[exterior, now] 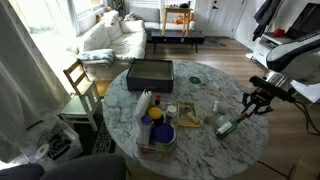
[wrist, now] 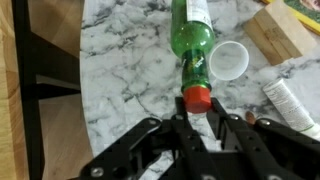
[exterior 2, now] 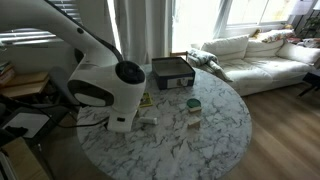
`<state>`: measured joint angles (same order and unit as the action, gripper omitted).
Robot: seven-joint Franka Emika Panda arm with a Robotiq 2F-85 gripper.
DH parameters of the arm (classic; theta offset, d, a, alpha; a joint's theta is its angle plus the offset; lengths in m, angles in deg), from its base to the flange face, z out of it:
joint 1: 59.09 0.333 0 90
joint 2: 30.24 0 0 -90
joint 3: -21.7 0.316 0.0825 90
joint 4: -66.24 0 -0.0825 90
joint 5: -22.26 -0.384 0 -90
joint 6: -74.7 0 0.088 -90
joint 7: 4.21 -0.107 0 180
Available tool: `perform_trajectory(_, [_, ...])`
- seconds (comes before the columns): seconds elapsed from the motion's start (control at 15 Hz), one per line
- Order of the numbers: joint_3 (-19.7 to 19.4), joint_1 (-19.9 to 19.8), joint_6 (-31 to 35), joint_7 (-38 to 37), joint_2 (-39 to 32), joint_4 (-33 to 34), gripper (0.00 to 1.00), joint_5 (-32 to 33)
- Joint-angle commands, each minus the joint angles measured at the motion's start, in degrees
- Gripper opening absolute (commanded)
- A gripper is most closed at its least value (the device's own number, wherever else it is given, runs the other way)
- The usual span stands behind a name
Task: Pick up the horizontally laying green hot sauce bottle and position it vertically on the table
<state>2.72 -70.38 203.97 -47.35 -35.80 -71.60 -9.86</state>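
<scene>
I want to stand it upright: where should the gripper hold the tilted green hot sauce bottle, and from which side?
Probably the narrow neck just behind the red cap of the green hot sauce bottle, coming from above, jaws across its length. It is tilted, and a small white cup crowds its shoulder.

Daylight pours in from the windows (exterior 2: pixel 245 12), blown out white there. Everything's soft and low-res (the wrist view's pincer (wrist: pixel 198 112) is blurry up close).
</scene>
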Motion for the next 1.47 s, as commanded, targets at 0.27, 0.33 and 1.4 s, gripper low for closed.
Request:
perform_trajectory(0.27, [5.0, -0.1, 0.9, -3.8, 13.3, -5.9, 0.07, 10.0])
perform_trajectory(0.33, [5.8, 0.0, 1.7, -3.7, 14.7, -6.6, 0.07, 9.9])
perform_trajectory(1.4, [11.7, -0.1, 6.4, -3.1, 22.6, -11.6, 0.75, 8.6])
